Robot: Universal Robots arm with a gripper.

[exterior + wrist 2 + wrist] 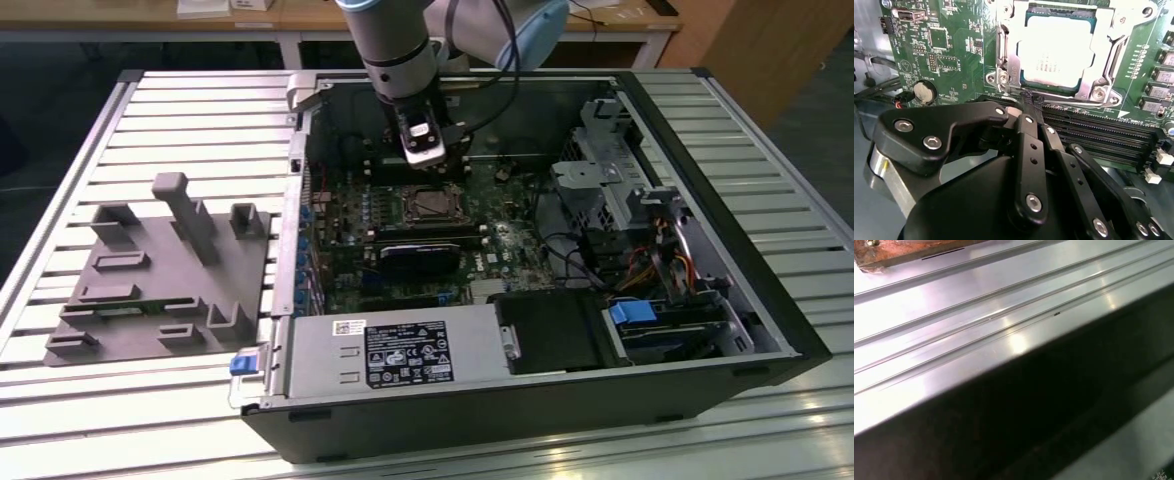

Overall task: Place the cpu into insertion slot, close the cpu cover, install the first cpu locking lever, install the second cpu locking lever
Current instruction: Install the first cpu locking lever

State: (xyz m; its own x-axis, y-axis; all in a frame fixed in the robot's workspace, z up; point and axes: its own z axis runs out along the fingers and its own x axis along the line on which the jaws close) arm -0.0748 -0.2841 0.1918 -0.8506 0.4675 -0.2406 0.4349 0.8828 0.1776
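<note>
The cpu [1056, 50], a flat square chip with a silvery-grey top, lies in the insertion slot [430, 203] on the green board. The cpu cover [1015, 35], a thin silvery frame, lies flat around it, and the chip shows through its window. Thin metal lever rods run along two sides of the frame [1117, 47]. My gripper [1026, 100] hangs just beside the socket's edge, black fingers [1026, 150] pressed together and shut, nothing between them. In the exterior view the gripper [430, 170] stands inside the open case, right above the socket's far side.
Memory slots [1094, 135] and a black rounded block [414, 257] sit beside the socket. A grey power-supply box [387, 355] fills the case front, and a drive cage [627, 185] stands at the exterior view's right. A grey fixture [160, 270] rests on the ribbed metal table [979, 305].
</note>
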